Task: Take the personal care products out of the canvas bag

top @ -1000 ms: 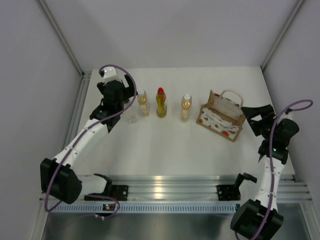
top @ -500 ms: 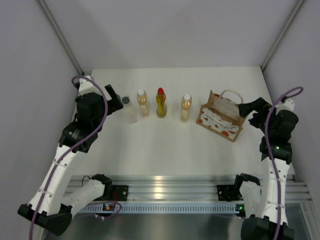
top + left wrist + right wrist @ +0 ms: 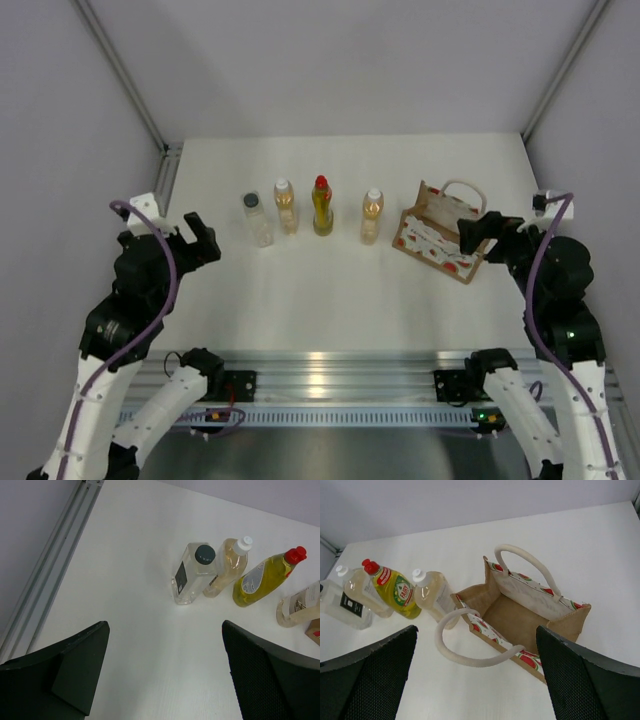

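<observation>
Four personal care products stand in a row on the white table: a clear bottle with a dark grey cap (image 3: 256, 218) (image 3: 192, 575), an amber bottle (image 3: 286, 207) (image 3: 230, 567), a yellow bottle with a red cap (image 3: 322, 205) (image 3: 395, 591) and a second amber bottle (image 3: 372, 217) (image 3: 432, 592). The canvas bag (image 3: 440, 236) (image 3: 520, 612) stands upright to their right, its mouth open and nothing showing inside. My left gripper (image 3: 195, 241) (image 3: 164, 627) hangs open, near and left of the row. The right gripper (image 3: 490, 231) (image 3: 476, 630) is open above the bag's near side.
An aluminium rail (image 3: 50, 565) runs along the table's left edge. A metal frame (image 3: 330, 370) with the arm bases crosses the near edge. Grey walls close in on both sides and at the back.
The left gripper has drawn back from the clear bottle toward the near left, leaving it standing at the row's left end. The right arm has shifted slightly near the bag.
</observation>
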`<state>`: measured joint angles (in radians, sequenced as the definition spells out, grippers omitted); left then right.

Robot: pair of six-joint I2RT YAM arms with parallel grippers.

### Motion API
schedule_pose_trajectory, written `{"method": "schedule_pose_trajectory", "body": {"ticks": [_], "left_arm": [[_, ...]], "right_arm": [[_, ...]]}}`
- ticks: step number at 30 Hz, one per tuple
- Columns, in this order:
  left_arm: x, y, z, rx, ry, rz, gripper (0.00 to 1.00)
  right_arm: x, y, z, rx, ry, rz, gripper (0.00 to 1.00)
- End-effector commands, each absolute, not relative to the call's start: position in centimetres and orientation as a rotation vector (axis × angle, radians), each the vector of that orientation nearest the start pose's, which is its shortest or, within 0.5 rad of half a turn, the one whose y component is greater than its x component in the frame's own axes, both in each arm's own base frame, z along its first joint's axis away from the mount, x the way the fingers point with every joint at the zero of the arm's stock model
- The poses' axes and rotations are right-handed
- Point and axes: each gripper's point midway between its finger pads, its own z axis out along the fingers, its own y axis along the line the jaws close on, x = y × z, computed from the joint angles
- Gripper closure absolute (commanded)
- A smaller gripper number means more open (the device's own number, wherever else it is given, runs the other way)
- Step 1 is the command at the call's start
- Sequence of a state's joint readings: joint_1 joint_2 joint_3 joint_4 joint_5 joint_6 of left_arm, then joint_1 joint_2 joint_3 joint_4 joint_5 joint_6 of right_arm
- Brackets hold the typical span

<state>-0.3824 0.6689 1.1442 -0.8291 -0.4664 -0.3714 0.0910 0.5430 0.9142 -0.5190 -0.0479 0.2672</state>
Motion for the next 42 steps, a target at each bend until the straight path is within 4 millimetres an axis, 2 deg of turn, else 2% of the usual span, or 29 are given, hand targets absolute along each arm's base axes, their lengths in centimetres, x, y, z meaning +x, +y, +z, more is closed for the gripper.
{"method": "schedule_pose_trajectory", "body": {"ticks": [1, 3, 7, 12, 14, 17, 24, 42], "left_arm": [[20.4, -1.1, 32.8, -0.282, 1.827, -0.070, 0.02], [19.6, -0.7, 32.7, -0.271, 1.826, -0.065, 0.02], [17.9, 0.2, 32.6, -0.287, 1.821, -0.055, 0.02], [17.0, -0.1, 31.7, -0.257, 1.853, -0.079, 0.02], [16.7, -0.5, 31.6, -0.229, 1.867, -0.095, 0.02], [16.5, -0.8, 31.3, -0.193, 1.884, -0.105, 0.02], [16.4, -1.0, 30.5, -0.195, 1.892, -0.117, 0.02], [16.7, -1.3, 30.2, -0.222, 1.895, -0.139, 0.02]], "right_arm": [[22.1, 3.8, 32.0, 0.046, 1.752, 0.212, 0.00], [21.1, 4.0, 31.5, 0.016, 1.778, 0.202, 0.00], [19.7, 2.9, 31.4, 0.037, 1.793, 0.142, 0.00], [18.2, 2.8, 31.4, 0.015, 1.785, 0.160, 0.01], [17.7, 2.2, 31.8, 0.045, 1.759, 0.145, 0.01], [17.2, 2.3, 32.6, -0.017, 1.733, 0.140, 0.01], [17.3, 0.7, 31.4, 0.021, 1.771, 0.042, 0.00], [17.7, 0.3, 31.4, 0.091, 1.763, 0.037, 0.01]]}}
